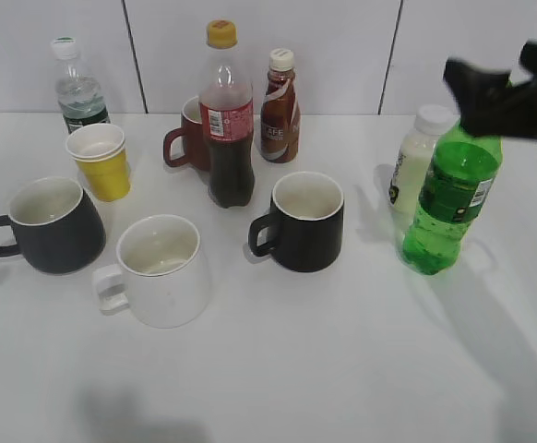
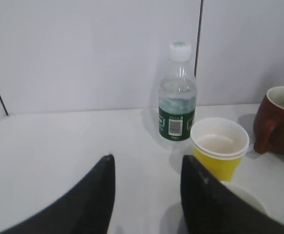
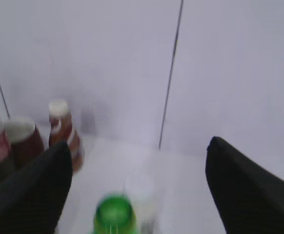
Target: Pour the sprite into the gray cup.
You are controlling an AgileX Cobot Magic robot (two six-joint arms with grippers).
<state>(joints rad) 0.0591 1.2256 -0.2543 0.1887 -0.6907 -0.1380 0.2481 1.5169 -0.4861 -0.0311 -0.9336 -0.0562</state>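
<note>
The sprite (image 1: pixel 448 198), a green bottle, stands upright on the right of the table. My right gripper (image 1: pixel 501 97) hovers at its top, blurred, and hides the cap. In the right wrist view the jaws (image 3: pixel 137 165) are wide open and empty, with the sprite's green top (image 3: pixel 113 217) low between them. The gray cup (image 1: pixel 52 224) stands at the far left, handle to the left. My left gripper (image 2: pixel 147 165) is open and empty. A pale rim (image 2: pixel 247 197) behind its right finger may be the gray cup.
A white mug (image 1: pixel 162 268), a black mug (image 1: pixel 304 221), a cola bottle (image 1: pixel 227 115), a coffee bottle (image 1: pixel 279 106), a brown mug (image 1: pixel 190 138), a yellow cup (image 1: pixel 102 161) and a water bottle (image 1: pixel 77 88) stand between. A white bottle (image 1: pixel 416 157) stands right behind the sprite.
</note>
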